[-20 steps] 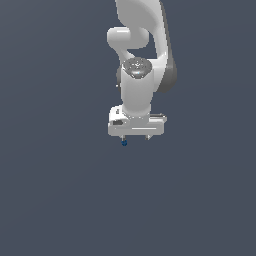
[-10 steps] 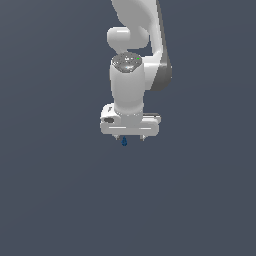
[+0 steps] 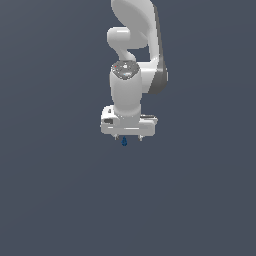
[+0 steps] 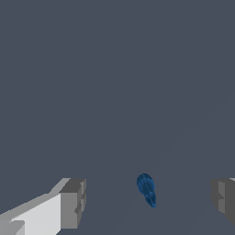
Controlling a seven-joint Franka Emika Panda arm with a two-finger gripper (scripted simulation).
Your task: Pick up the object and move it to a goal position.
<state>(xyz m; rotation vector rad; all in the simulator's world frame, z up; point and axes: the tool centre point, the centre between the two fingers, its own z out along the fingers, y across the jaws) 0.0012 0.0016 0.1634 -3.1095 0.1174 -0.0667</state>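
The object (image 3: pixel 124 142) is a tiny dark blue knobbly piece lying on the dark grey floor, just under the white hand in the exterior view. My gripper (image 3: pixel 128 139) points straight down right above it. In the wrist view the object (image 4: pixel 146 187) lies between the two grey fingertips (image 4: pixel 73 202), about midway, and touches neither. The gripper (image 4: pixel 148 202) is open and wide, with nothing held.
A flat, uniform dark grey floor (image 3: pixel 60 200) surrounds the object. The white arm (image 3: pixel 132 45) rises above the hand in the exterior view. No other objects or goal marker show.
The hand has shifted toward the exterior view's left and come slightly lower over the object. The object has not moved. The jaws stay open.
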